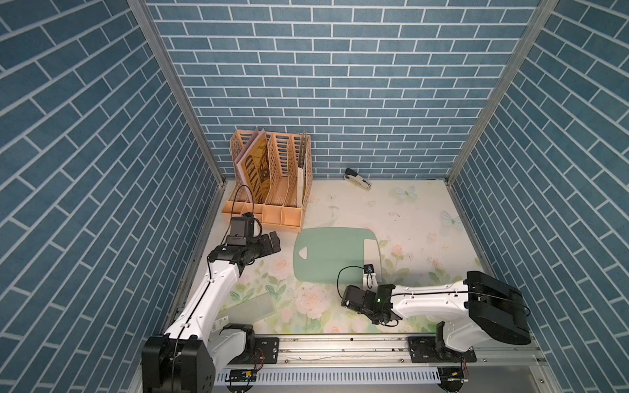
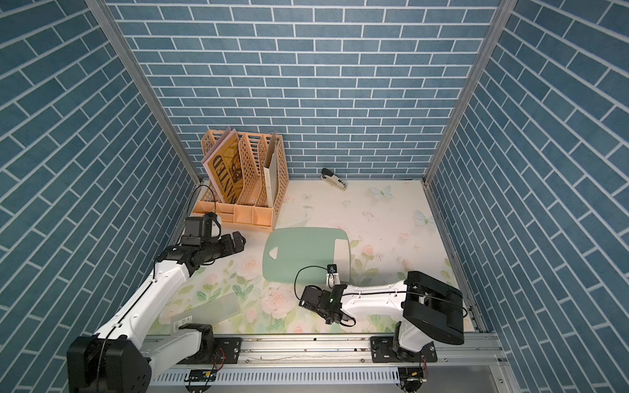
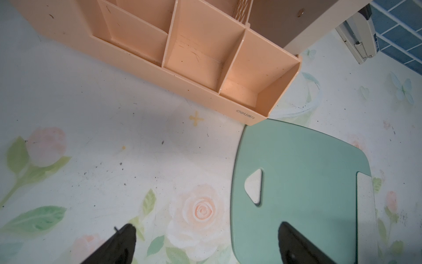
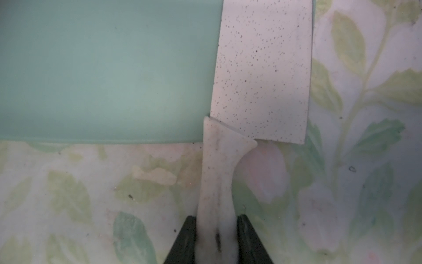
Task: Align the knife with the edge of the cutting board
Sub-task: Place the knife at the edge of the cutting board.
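Observation:
The sage-green cutting board (image 1: 326,253) (image 2: 303,253) lies flat mid-table, its triangular hole (image 3: 254,188) toward the left arm. The white speckled knife (image 4: 262,68) rests with its broad blade (image 1: 371,251) on the board's right short side. The blade's outer edge runs close along the board's edge (image 4: 313,13). Its cream handle (image 4: 217,178) sticks out past the board's near long edge. My right gripper (image 4: 216,219) is shut on the handle's end. My left gripper (image 3: 206,225) (image 1: 274,240) hovers open over the bare table left of the board, holding nothing.
A peach file organizer (image 1: 269,183) with magazines stands at the back left, close to the board's far corner (image 3: 255,123). A black-and-white stapler (image 1: 357,178) lies by the back wall. A translucent sheet (image 1: 252,306) lies near the front left. Brick-patterned walls enclose three sides.

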